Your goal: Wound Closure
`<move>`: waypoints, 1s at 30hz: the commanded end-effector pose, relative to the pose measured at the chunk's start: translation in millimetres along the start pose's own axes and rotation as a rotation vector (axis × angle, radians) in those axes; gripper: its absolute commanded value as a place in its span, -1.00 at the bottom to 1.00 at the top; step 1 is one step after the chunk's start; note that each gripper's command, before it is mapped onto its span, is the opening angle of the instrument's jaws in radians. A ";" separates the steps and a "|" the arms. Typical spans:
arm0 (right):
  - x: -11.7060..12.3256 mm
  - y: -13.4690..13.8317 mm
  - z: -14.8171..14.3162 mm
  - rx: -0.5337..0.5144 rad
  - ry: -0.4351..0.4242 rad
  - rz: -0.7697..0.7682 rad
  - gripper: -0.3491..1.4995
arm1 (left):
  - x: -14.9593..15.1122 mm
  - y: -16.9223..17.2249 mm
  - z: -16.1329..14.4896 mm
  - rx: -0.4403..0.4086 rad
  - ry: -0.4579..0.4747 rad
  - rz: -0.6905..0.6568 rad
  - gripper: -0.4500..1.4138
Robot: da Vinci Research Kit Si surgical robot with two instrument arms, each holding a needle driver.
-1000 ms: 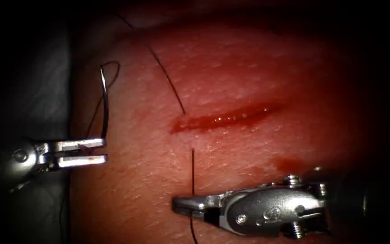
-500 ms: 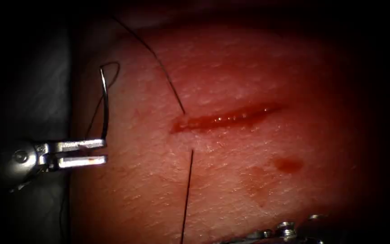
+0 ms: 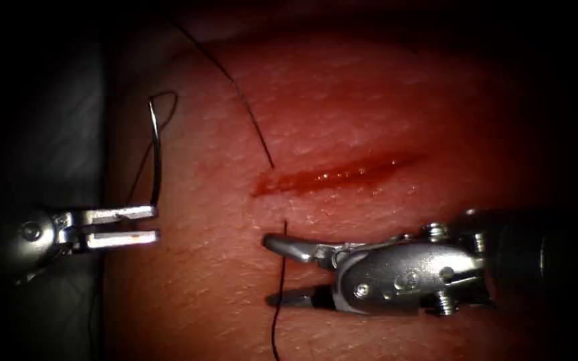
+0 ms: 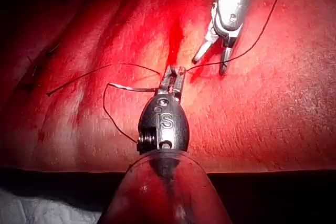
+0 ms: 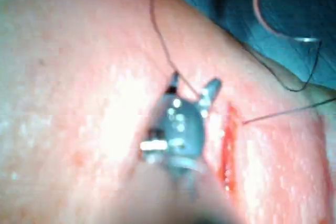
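Note:
The cut (image 3: 336, 175) lies across the tissue (image 3: 382, 100), wet with red fluid. Left of it, at the tissue's edge, my left tool (image 3: 156, 224) holds the curved needle (image 3: 157, 154) by one end. The needle stands free in the air, outside the tissue. In the left wrist view the left tool (image 4: 173, 72) is shut on the needle (image 4: 131, 87). Thread (image 3: 282, 267) comes out of the tissue just below the cut's left end and runs down between the open jaws of my right tool (image 3: 270, 271). Another strand (image 3: 249, 113) climbs away above the cut. The right tool (image 5: 193, 83) straddles the thread (image 5: 160, 40).
Grey cloth (image 3: 48, 134) lies beyond the tissue's left edge. Thread (image 3: 165, 97) loops from the needle's upper end. A few short dark marks (image 4: 31, 69) sit on the tissue far from the tools.
The right tool, shut on the thread a second ago, dropped out at the bottom, then came back up closer to the cut with its jaws open around the thread. Left tool and needle stayed still.

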 end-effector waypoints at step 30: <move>9.5 -8.5 -1.5 0.182 0.058 -0.052 -1.00 | -0.7 0.2 0.6 -0.002 0.001 -0.001 -1.00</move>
